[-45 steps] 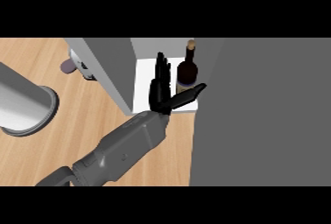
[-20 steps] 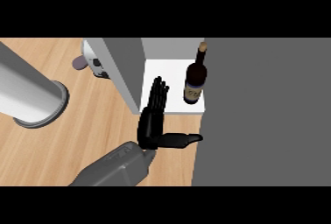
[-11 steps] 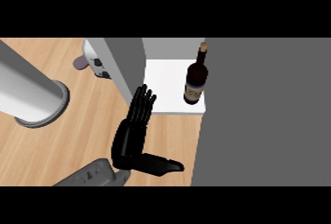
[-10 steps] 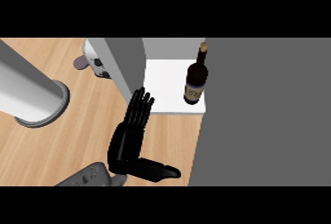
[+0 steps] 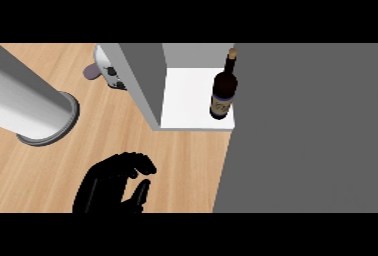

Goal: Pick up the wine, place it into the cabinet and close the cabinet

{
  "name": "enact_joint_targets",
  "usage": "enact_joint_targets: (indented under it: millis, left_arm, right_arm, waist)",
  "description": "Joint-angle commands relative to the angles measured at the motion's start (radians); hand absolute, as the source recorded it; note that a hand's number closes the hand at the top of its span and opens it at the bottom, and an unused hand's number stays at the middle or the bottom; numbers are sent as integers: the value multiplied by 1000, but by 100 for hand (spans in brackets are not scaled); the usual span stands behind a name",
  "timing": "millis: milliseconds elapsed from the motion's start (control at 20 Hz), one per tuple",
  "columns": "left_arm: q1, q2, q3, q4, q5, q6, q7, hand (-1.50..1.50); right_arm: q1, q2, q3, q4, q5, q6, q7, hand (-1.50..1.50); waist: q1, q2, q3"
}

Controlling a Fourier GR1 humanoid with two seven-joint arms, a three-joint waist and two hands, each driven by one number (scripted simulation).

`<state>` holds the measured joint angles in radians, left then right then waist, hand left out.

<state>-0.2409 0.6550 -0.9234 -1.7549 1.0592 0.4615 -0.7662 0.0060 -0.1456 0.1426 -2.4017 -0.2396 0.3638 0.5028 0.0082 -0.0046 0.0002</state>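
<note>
I am seeing the wine bottle (image 5: 224,86) standing upright on the white floor of the cabinet (image 5: 147,80), at the right front corner. Its long axis is running vertically, with the neck pointing up and the pale label facing the opening. The grey cabinet door (image 5: 303,130) is hanging open on the right and filling that side of the view, its edge lying just beside the bottle. The cabinet's grey side wall is standing to the bottle's left.

The left robot hand (image 5: 112,184) is hovering over the wooden counter (image 5: 184,160), well apart from the bottle. Its fingers are lying close together and slightly bent, thumb apart, holding nothing.

A grey cylinder (image 5: 35,106) with a flared rim is sitting at the left. A small mauve-and-grey thing (image 5: 102,72) is peeking from behind the cabinet wall.
</note>
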Motion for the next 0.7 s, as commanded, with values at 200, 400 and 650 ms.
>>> enact_joint_targets:
  millis: [200,400,650]
  left_arm:
    - [196,222,107,-106,40,-158,-31,150]
    - [288,322,200,-146,81,-236,-76,-150]
    - [387,395,322,-130,172,-349,-105,-150]
  right_arm:
    - [47,69,227,-125,-55,-33,105,150]
    - [-26,107,373,-139,-2,-81,193,150]
    - [-98,145,617,-79,145,-222,205,150]
  waist:
    - [6,-1,-2]
    - [11,-3,-2]
    - [8,-6,-3]
